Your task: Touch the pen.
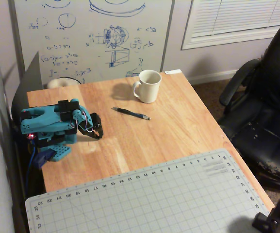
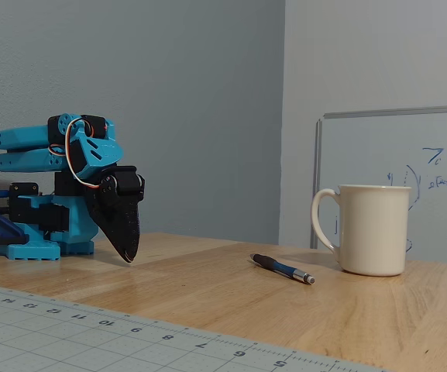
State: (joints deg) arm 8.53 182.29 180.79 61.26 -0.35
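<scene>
A thin dark pen (image 1: 131, 113) (image 2: 281, 268) with a silvery tip lies flat on the wooden table (image 1: 173, 131), between the arm and the white mug. My blue arm is folded at the table's left side. Its black gripper (image 1: 99, 135) (image 2: 128, 257) points down with its tip just above the wood, jaws together and empty. It sits well to the left of the pen in both views, apart from it.
A white mug (image 1: 148, 86) (image 2: 372, 229) stands beyond the pen near the table's far edge. A grey cutting mat (image 1: 154, 199) covers the near part of the table. A whiteboard (image 1: 93, 36) leans at the back, and a black office chair (image 1: 266, 107) stands at the right.
</scene>
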